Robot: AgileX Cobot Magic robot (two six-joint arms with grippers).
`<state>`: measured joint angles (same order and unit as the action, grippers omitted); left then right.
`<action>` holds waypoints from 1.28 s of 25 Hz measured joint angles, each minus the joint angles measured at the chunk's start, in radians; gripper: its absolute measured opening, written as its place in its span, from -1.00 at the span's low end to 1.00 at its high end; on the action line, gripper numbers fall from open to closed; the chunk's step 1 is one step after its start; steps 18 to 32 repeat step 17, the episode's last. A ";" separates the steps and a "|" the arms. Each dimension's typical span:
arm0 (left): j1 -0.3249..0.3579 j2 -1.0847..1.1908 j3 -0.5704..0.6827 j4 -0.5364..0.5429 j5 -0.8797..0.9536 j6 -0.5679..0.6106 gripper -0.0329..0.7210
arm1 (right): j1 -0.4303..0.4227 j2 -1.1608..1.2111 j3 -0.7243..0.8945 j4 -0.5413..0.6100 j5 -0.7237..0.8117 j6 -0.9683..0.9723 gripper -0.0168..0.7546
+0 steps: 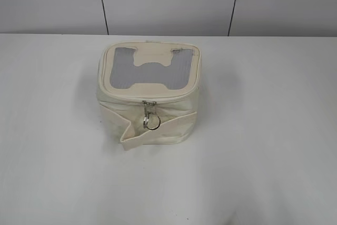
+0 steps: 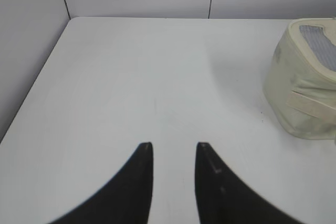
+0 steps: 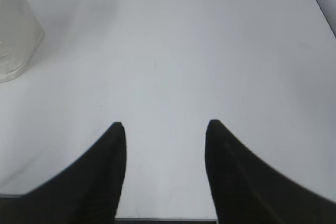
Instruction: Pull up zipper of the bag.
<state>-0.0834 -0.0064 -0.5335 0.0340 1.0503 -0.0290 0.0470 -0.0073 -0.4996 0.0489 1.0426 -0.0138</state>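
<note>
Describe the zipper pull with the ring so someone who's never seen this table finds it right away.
On the white table sits one cream bag with a grey mesh top. Halfway along its near rim, silver zipper pulls hang down the front. The one wanted carries a round key-ring loop.

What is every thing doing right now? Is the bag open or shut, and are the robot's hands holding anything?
Small boxy cream-white bag: upright on the white table, lid down, untouched.
Cream zipper round the lid's rim: looks closed along the front; silver pull with round ring hanging down.
Wide cream strap band: loose end sticking out.
Left gripper: open, empty.
Right gripper: open, empty.
</note>
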 joint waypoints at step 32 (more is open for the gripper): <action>0.000 0.000 0.002 0.000 0.000 0.000 -0.34 | 0.000 0.000 0.000 0.006 0.000 0.001 0.05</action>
